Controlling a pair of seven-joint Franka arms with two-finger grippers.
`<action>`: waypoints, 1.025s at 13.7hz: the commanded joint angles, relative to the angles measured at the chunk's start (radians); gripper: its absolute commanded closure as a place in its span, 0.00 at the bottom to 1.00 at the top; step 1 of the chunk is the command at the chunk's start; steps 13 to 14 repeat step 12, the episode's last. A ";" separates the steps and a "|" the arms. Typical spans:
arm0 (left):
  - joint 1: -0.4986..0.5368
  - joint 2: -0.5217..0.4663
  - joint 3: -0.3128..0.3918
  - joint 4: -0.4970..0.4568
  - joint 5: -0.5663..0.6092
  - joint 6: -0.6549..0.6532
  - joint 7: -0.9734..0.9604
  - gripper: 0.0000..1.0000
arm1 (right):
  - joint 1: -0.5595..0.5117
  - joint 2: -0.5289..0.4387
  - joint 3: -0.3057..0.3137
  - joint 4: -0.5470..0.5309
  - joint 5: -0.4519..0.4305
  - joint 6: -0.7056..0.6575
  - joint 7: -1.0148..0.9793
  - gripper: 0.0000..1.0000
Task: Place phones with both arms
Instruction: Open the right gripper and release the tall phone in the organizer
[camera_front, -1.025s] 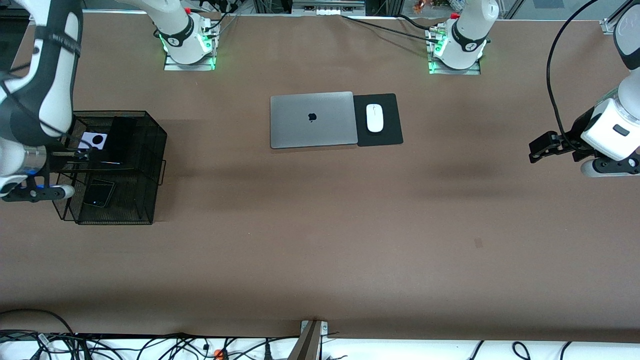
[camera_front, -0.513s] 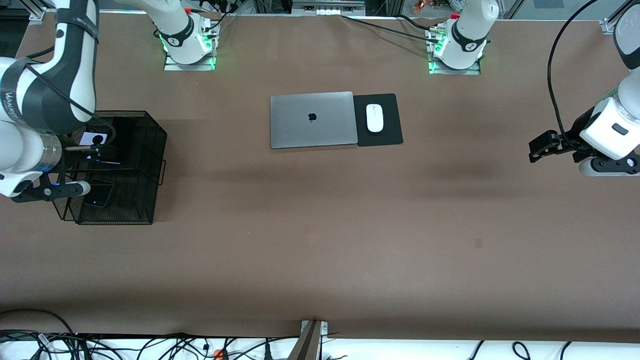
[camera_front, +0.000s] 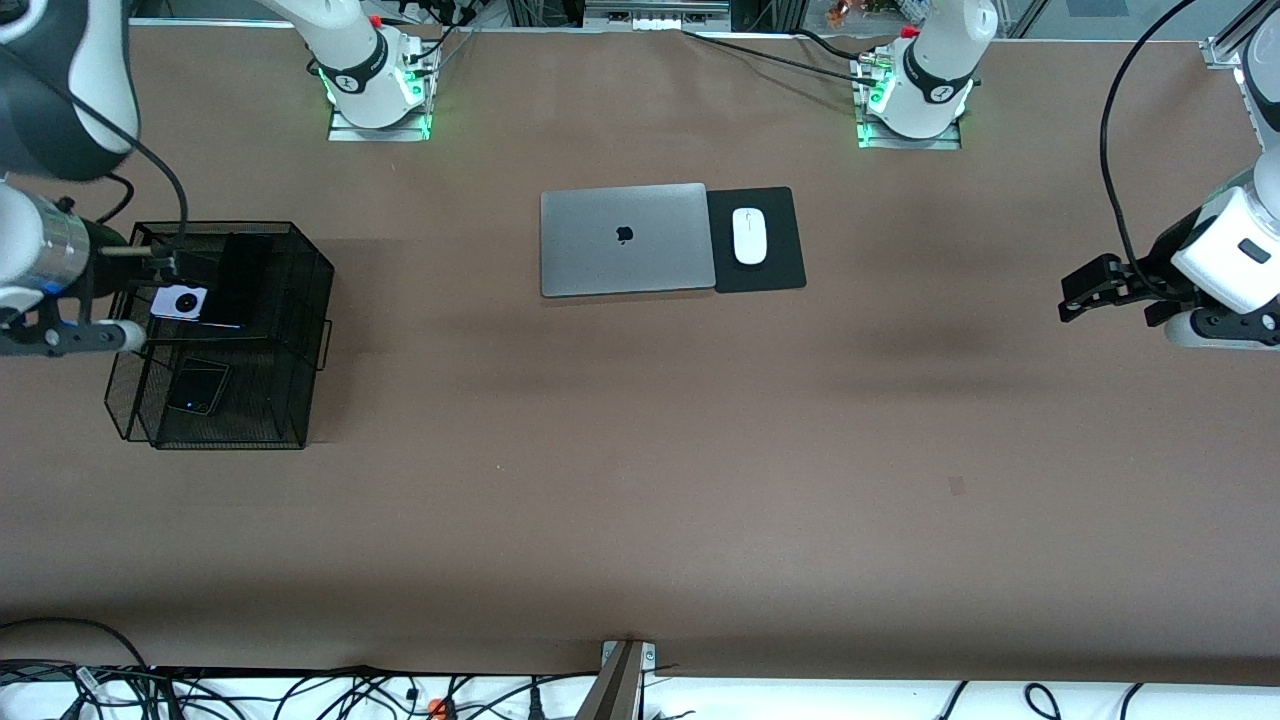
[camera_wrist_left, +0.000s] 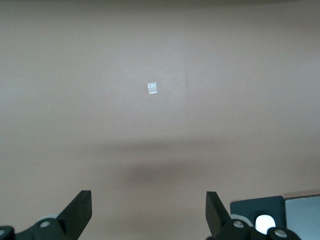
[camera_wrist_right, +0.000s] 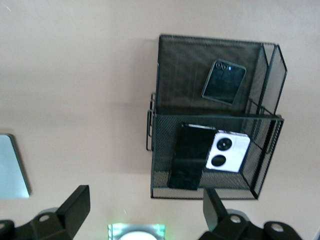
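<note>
A black mesh basket (camera_front: 312, 272) stands at the right arm's end of the table. The lavender phone (camera_front: 178, 301) and the long black slab (camera_front: 240, 280) lie side by side in its compartment farther from the front camera. The small squarish black phone (camera_front: 198, 387) lies in the nearer compartment. The right wrist view shows the basket (camera_wrist_right: 156, 116), the lavender phone (camera_wrist_right: 227, 151), the slab (camera_wrist_right: 187, 156) and the small black phone (camera_wrist_right: 224, 81). My right gripper (camera_front: 160, 262) (camera_wrist_right: 145, 210) is open and empty, high over the basket's farther edge. My left gripper (camera_front: 1078, 295) (camera_wrist_left: 149, 215) waits open and empty over bare table at the left arm's end.
A closed silver laptop (camera_front: 625, 238) lies mid-table with a white mouse (camera_front: 749, 236) on a black pad (camera_front: 780, 270) beside it. The mouse (camera_wrist_left: 262, 223) also shows in the left wrist view. A small white mark (camera_wrist_left: 153, 88) is on the table.
My right gripper has risen higher over the basket, empty. The lavender phone stays in the basket, a little nearer the front camera than before. The left arm has barely moved.
</note>
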 joint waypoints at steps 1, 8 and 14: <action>0.007 -0.014 0.003 -0.001 -0.026 0.004 0.047 0.00 | -0.181 -0.162 0.208 -0.219 -0.073 0.135 0.046 0.00; 0.007 -0.014 0.003 -0.003 -0.026 0.003 0.050 0.00 | -0.281 -0.253 0.236 -0.238 0.000 0.132 0.075 0.00; 0.007 -0.012 0.005 -0.003 -0.026 0.003 0.050 0.00 | -0.292 -0.236 0.244 -0.213 0.045 0.140 0.087 0.00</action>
